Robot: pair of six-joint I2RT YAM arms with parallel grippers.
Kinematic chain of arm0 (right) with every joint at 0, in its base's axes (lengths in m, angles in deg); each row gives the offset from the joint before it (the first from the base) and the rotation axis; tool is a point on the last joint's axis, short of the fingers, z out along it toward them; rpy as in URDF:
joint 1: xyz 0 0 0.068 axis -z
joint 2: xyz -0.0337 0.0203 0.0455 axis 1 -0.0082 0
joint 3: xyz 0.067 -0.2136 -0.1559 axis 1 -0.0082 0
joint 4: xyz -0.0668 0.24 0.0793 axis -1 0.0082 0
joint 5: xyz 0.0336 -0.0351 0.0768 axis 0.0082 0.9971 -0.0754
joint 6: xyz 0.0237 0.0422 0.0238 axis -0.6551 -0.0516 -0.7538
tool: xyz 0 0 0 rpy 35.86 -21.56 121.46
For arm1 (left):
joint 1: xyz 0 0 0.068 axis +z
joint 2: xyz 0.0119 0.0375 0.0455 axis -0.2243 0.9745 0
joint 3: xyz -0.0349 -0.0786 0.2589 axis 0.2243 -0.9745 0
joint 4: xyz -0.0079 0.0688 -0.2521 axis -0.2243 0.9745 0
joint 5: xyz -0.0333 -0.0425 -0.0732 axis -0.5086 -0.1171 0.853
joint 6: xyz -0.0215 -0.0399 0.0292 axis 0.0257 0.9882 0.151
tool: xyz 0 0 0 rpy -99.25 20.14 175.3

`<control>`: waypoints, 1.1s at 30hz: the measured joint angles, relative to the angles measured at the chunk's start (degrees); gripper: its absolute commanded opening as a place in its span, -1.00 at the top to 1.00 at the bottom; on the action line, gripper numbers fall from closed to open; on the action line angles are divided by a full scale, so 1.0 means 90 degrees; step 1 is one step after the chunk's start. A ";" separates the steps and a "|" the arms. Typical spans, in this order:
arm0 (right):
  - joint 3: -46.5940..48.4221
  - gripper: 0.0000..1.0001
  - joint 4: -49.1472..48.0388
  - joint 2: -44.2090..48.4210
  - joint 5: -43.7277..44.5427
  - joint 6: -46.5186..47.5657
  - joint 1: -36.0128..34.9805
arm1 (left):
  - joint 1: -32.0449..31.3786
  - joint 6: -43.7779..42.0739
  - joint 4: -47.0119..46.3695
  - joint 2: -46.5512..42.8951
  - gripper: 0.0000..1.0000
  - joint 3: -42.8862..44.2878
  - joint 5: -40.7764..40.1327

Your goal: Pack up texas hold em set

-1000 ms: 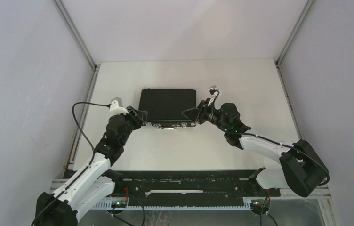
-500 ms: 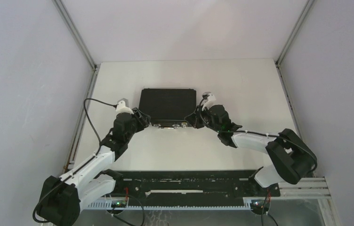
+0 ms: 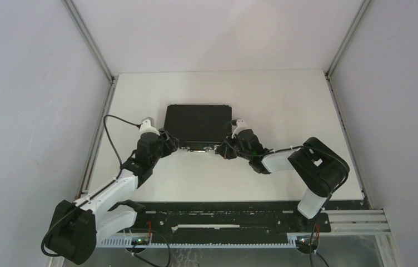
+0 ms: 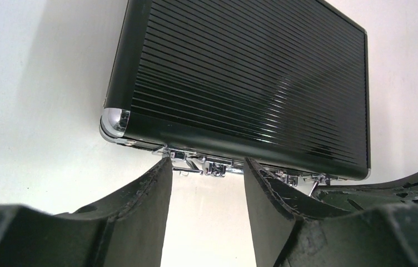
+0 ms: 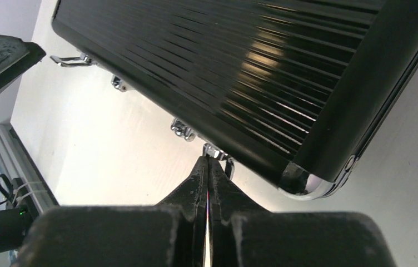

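On the white table (image 3: pixel 284 105), left of its middle and towards the far side: one small black briefcase (image 3: pixel 198 125), lying flat with the lid down.

- Case: ribbed black lid, black edging, rounded chrome corner caps (image 4: pixel 115 119). The long axis runs left to right across the table, and the ribs run the same way. The front edge, with its chrome fittings, faces the arms; the opposite long edge faces the back wall.
- Fittings along the front edge: a left clasp (image 4: pixel 187 166), small chrome pieces near the middle (image 5: pixel 182 129), and a right clasp (image 5: pixel 219 154). From the right wrist view the left clasp sticks out from the edge like a small bar.
- Markings: any lettering on the lid or the fittings is too small to read.
- Left gripper (image 4: pixel 207 167): low at the left end of the front edge, fingers apart, one tip on each side of the left clasp and just beside the case. It holds nothing.
- Right gripper (image 5: pixel 207 164): low at the right end of the front edge, fingers pressed together with only a hairline between them, tips up against the right clasp. Whether the tips pinch any metal, I cannot tell.
- Both arms reach in from the near edge and angle inward towards the case, one at each front corner.
- Near edge of the table: a black rail (image 3: pixel 223 214) carrying the arm bases.
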 measured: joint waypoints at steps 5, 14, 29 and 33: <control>0.0000 1.00 -0.0219 -0.0257 0.0056 -0.0012 0.0005 | 0.0000 0.0002 0.0015 0.0066 -0.12 0.0002 0.0000; 0.0117 1.00 -0.0340 -0.0442 0.0223 -0.0007 -0.0012 | 0.0000 0.0000 0.0027 0.0151 -0.13 0.0015 0.0000; 0.0763 1.00 0.0736 -0.0852 0.1005 -0.0078 -0.0175 | 0.0000 0.0000 0.0044 0.0214 -0.13 0.0058 0.0002; 0.0682 1.00 0.0886 -0.0614 0.1056 -0.0049 -0.0172 | 0.0000 0.0000 0.0044 0.0345 -0.08 0.0100 0.0024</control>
